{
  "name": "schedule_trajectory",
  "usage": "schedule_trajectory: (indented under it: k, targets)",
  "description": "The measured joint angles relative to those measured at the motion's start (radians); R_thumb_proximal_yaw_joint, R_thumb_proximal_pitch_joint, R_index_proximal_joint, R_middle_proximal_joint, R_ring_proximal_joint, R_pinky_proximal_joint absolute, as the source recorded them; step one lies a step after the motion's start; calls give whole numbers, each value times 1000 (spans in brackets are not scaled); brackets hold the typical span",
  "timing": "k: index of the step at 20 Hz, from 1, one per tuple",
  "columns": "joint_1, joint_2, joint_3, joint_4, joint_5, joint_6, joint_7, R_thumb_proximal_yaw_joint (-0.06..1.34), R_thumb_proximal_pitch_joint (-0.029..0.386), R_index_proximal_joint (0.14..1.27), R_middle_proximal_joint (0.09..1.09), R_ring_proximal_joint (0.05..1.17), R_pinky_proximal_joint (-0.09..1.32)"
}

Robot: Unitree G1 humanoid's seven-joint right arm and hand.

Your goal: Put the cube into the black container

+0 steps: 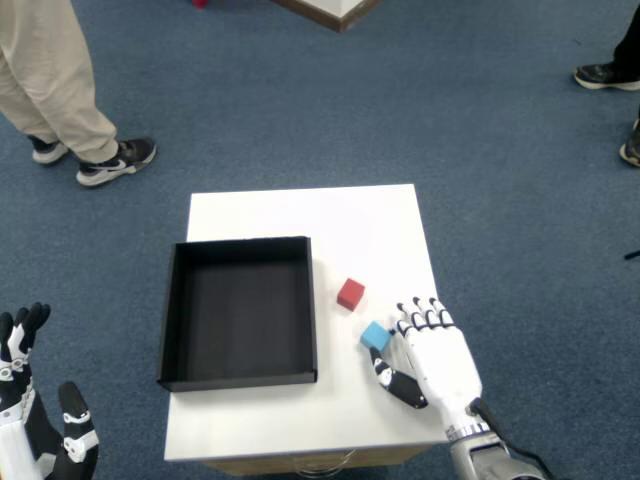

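Observation:
A small blue cube (pixel 375 337) lies on the white table (pixel 300 215), just right of the black container (pixel 172 310). A red cube (pixel 350 293) sits a little farther back. My right hand (pixel 432 358) rests palm down at the table's right front corner. Its fingertips (pixel 419 317) are bent downward and its thumb (pixel 396 384) is stretched toward the left. The blue cube lies against the index side of the hand, above the thumb, and nothing grips it. The hand is open. The container is empty.
My left hand (pixel 35 420) hangs low at the bottom left, off the table. A person's legs and shoes (pixel 95 150) stand on the blue carpet at the upper left. More shoes (pixel 610 75) show at the right edge.

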Motion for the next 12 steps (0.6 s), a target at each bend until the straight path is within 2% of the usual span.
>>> schedule_trajectory:
  k: [2, 4, 7, 8, 12]
  targets:
    - [2, 0, -2, 1, 0, -3, 1, 613, 208, 919, 247, 165, -25]
    - [2, 0, -3, 0, -3, -12, 1, 742, 183, 957, 250, 164, -28]
    - [11, 0, -4, -1, -7, -34, -1, 1210, 140, 1116, 271, 166, -18]
    - [14, 0, -5, -1, -9, -39, -1, 1264, 136, 1133, 277, 165, -17]
    - [18, 0, -7, -1, -15, -56, -2, 1265, 137, 1128, 273, 158, -26]
